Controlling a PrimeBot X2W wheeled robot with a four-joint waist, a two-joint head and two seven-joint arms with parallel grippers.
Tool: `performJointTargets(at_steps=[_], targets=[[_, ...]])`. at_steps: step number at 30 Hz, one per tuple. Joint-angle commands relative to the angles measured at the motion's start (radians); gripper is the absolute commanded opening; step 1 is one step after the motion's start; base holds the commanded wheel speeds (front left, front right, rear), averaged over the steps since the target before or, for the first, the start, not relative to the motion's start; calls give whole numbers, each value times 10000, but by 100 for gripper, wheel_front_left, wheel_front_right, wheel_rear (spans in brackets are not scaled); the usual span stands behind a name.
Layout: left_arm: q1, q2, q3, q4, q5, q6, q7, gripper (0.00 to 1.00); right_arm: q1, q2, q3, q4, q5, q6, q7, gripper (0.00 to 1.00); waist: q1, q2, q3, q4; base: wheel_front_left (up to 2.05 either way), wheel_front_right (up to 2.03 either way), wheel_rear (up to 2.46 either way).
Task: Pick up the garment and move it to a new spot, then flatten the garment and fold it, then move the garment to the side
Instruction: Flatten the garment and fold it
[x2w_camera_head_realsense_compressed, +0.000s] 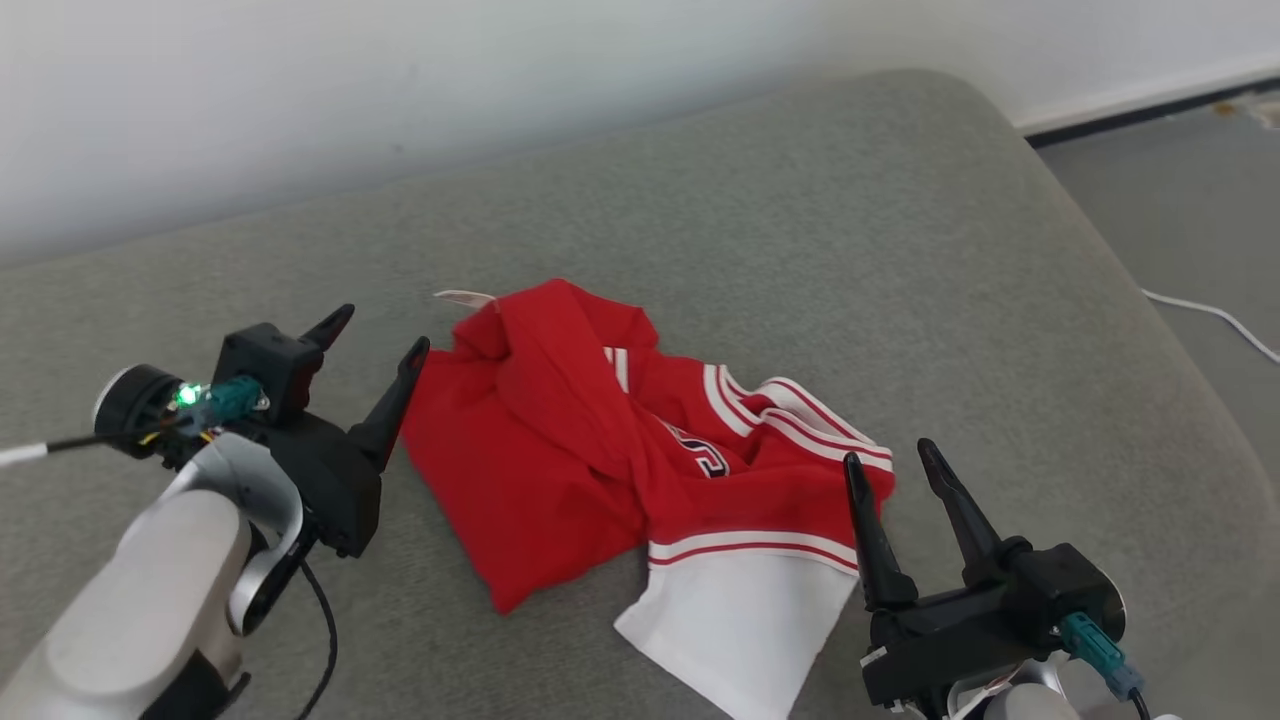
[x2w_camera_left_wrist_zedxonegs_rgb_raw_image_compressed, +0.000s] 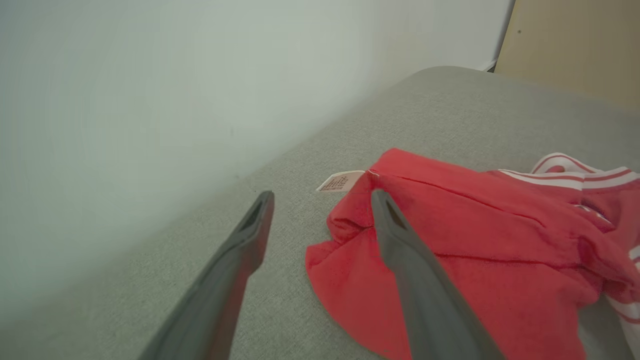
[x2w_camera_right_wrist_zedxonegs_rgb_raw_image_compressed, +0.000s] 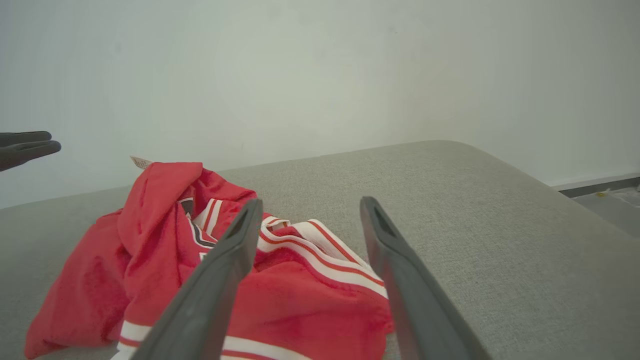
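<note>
The garment (x2w_camera_head_realsense_compressed: 590, 450) is a red jersey with white striped trim and a white panel, lying crumpled in the middle of the grey cushion. In the left wrist view the garment (x2w_camera_left_wrist_zedxonegs_rgb_raw_image_compressed: 480, 240) has a small white label at its far corner. My left gripper (x2w_camera_head_realsense_compressed: 378, 335) hovers open just left of the cloth, one finger close to its edge; in its own view the gripper (x2w_camera_left_wrist_zedxonegs_rgb_raw_image_compressed: 322, 200) holds nothing. At the garment's right hem my right gripper (x2w_camera_head_realsense_compressed: 888, 458) is open, with its fingers above the striped part of the garment (x2w_camera_right_wrist_zedxonegs_rgb_raw_image_compressed: 300, 280) and nothing held in the gripper (x2w_camera_right_wrist_zedxonegs_rgb_raw_image_compressed: 310, 205).
A grey upholstered surface (x2w_camera_head_realsense_compressed: 800, 220) carries the garment and ends at a white wall (x2w_camera_head_realsense_compressed: 300, 90) behind. Its rounded right edge drops to a grey floor (x2w_camera_head_realsense_compressed: 1180, 200) with a white cable (x2w_camera_head_realsense_compressed: 1210, 315). The left gripper's fingertips (x2w_camera_right_wrist_zedxonegs_rgb_raw_image_compressed: 30, 147) show at the right wrist view's left edge.
</note>
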Motion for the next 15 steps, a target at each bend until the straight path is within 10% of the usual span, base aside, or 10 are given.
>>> performJointTargets(at_steps=[1,15], targets=[[-297,124,-294,172,-284,24,76,100,-101,83,59,23,131,-26,-3,100,-1,-1,584,-690,0,0,0],[-2402,1025,-3374,2000,-1721,25,-74,100,-609,141,329,51,593,-26,-4,100,-1,-1,1422,-1845,0,0,0]])
